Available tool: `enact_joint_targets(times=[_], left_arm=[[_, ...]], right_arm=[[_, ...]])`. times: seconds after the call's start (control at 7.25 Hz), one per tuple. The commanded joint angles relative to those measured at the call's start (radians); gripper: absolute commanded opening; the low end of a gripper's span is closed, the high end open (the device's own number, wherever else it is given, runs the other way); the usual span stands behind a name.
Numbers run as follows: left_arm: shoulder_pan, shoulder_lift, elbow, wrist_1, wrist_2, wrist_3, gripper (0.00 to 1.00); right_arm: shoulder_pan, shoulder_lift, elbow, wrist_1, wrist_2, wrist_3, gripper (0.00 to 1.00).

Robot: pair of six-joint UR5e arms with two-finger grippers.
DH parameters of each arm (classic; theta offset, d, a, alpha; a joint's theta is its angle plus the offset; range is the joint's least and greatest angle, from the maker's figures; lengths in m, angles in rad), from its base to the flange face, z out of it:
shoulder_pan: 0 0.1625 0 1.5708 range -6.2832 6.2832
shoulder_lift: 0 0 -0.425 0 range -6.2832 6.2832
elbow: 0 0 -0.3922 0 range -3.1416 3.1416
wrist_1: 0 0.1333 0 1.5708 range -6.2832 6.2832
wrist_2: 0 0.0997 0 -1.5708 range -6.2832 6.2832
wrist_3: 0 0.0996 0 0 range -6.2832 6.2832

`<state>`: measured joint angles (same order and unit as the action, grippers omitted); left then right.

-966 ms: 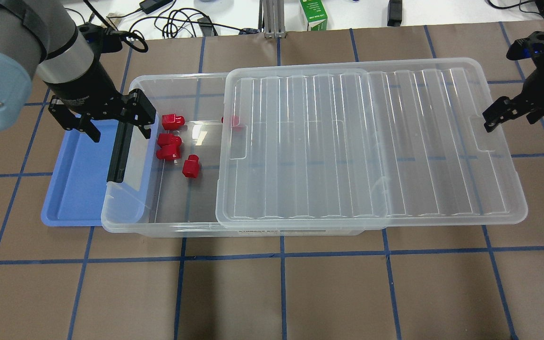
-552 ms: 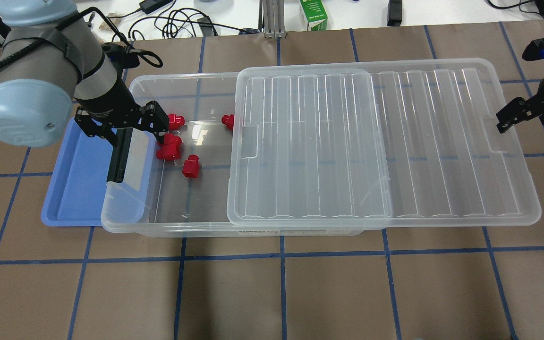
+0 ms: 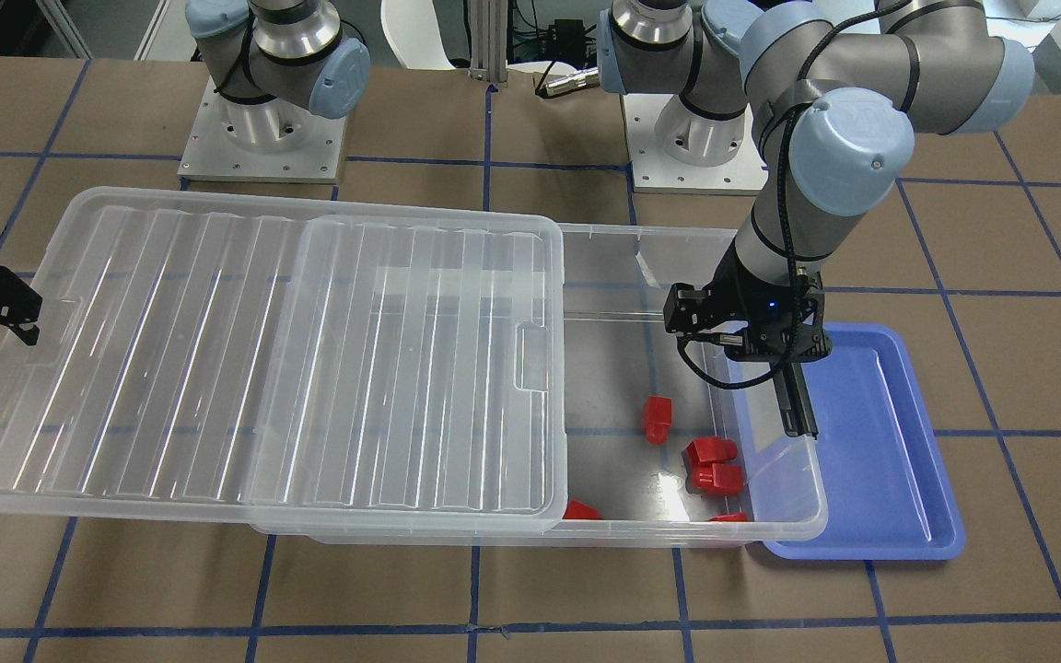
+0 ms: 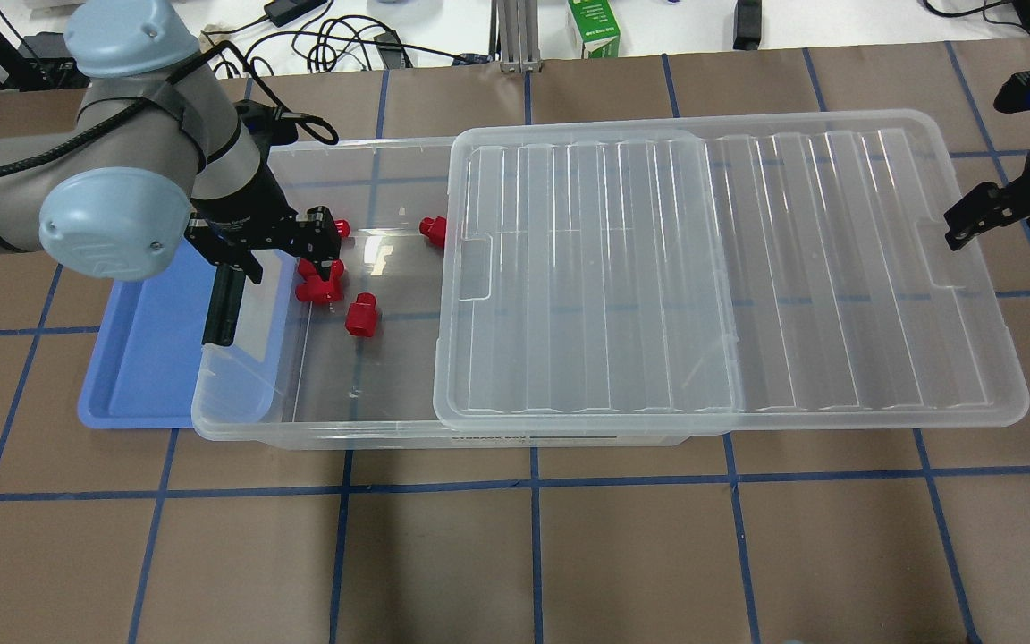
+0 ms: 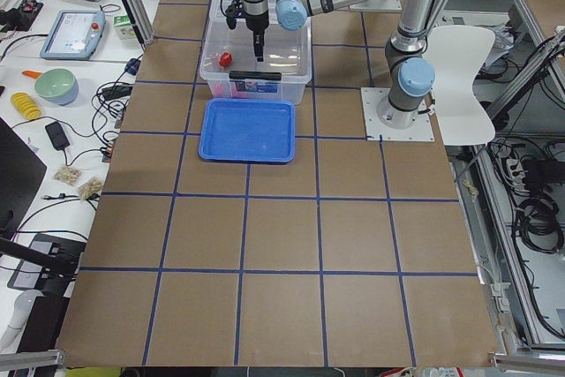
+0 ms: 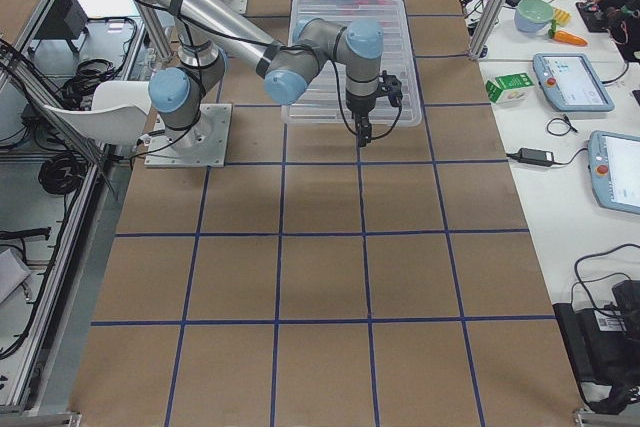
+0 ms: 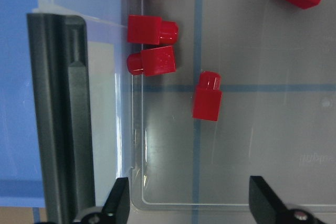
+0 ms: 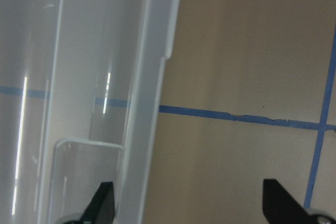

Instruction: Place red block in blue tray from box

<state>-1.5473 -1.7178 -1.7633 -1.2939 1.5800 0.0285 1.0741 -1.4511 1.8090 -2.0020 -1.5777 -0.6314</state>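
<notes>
Left wrist-mounted view: our left gripper (image 7: pixel 188 195) gapes empty. We should centre on the lone red block (image 7: pixel 207 96) at twelve o'clock, then descend.

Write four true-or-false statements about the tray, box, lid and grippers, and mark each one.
1. The blue tray holds a red block. False: it is bare; the red blocks lie in the box.
2. The left gripper is open above the box's uncovered end. True.
3. The lid covers the whole box. False: it sits offset, leaving the end nearest the blue tray uncovered.
4. The right gripper is open at the lid's outer edge. True.
</notes>
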Motion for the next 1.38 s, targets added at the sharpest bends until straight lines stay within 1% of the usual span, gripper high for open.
enact_joint_targets(times=[0.0, 0.14, 0.41, 0.83, 0.97, 1.24], left_arm=[[-0.013, -0.043, -0.001, 0.004, -0.018, 0.002, 0.77], [-0.013, -0.069, -0.001, 0.017, -0.026, 0.025, 0.71], [-0.013, -0.124, -0.002, 0.057, -0.026, 0.039, 0.73], [-0.013, -0.187, -0.015, 0.113, -0.026, 0.053, 0.73], [-0.013, -0.204, -0.027, 0.145, -0.028, 0.053, 0.73], [-0.013, -0.227, -0.041, 0.174, -0.028, 0.053, 0.73]], right_arm=[[0.0, 0.0, 0.003, 0.0, -0.004, -0.001, 1.0], [-0.002, 0.0, 0.004, 0.0, -0.008, -0.002, 1.0], [-0.002, 0.0, 0.0, -0.003, -0.013, -0.04, 1.0], [0.0, -0.005, -0.017, 0.002, 0.001, -0.028, 1.0], [0.003, -0.023, -0.055, 0.041, 0.001, -0.022, 1.0], [0.007, -0.081, -0.167, 0.214, 0.002, 0.001, 1.0]])
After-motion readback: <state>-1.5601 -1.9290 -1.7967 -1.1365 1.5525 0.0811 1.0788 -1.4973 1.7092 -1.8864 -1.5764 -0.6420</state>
